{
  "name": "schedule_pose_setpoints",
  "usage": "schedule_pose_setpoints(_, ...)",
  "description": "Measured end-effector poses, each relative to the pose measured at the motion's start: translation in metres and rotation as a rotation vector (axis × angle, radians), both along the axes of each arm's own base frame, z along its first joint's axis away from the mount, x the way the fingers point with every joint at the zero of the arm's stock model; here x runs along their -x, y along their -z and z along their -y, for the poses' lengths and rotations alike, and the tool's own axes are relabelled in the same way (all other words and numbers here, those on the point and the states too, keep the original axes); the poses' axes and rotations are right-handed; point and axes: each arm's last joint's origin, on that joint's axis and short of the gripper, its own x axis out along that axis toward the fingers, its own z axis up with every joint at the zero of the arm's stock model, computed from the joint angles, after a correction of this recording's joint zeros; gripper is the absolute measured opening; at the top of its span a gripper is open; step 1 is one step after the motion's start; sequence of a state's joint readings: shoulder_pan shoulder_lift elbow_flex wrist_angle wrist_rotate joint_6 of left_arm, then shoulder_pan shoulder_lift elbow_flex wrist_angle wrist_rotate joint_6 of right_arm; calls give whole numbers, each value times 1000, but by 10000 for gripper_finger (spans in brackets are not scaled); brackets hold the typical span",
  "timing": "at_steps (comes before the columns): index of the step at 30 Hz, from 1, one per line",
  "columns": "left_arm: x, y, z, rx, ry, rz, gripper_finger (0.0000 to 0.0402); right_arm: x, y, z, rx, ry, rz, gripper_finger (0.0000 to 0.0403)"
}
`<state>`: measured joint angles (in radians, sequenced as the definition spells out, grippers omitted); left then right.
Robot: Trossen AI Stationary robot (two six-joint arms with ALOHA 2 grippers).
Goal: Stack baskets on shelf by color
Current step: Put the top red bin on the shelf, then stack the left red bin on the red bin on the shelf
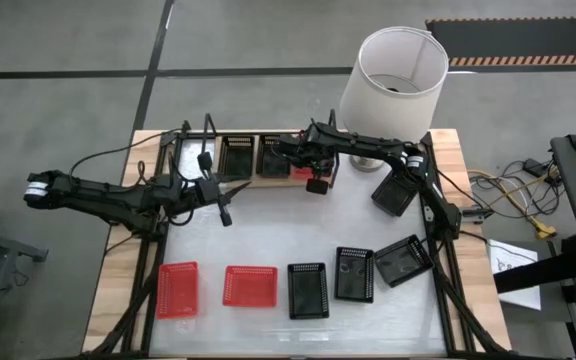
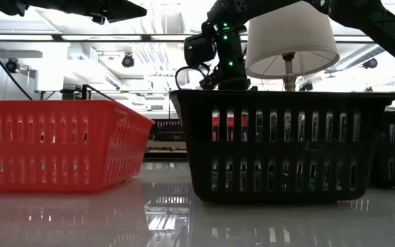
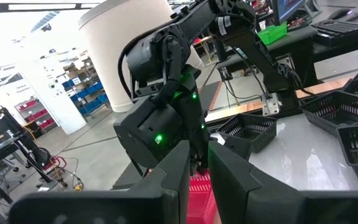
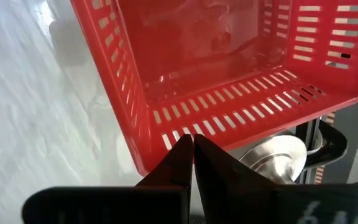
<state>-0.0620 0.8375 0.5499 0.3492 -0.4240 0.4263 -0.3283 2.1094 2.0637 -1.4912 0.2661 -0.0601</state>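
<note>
Baskets lie in a row along the worktop's (image 1: 388, 310) near edge: two red ones (image 1: 178, 288) at the left, three black ones (image 1: 308, 290) to their right. Another black basket (image 1: 393, 195) lies tilted by the lamp (image 1: 393, 75). At the far edge the shelf (image 1: 193, 150) carries two black baskets (image 1: 236, 156). The right pincer (image 1: 318, 180), shut, is at the rim of a third red basket (image 4: 229, 81) just beside them. The left pincer (image 1: 223, 212) hangs nearby over bare worktop, its fingers (image 3: 173, 180) narrowly apart, holding nothing.
</note>
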Motion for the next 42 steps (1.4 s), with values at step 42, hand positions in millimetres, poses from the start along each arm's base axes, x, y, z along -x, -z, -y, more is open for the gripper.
schedule_pose_setpoints(42,0,0,3,28,24,12,42,24,-44,-212,-154,-629,832,9)
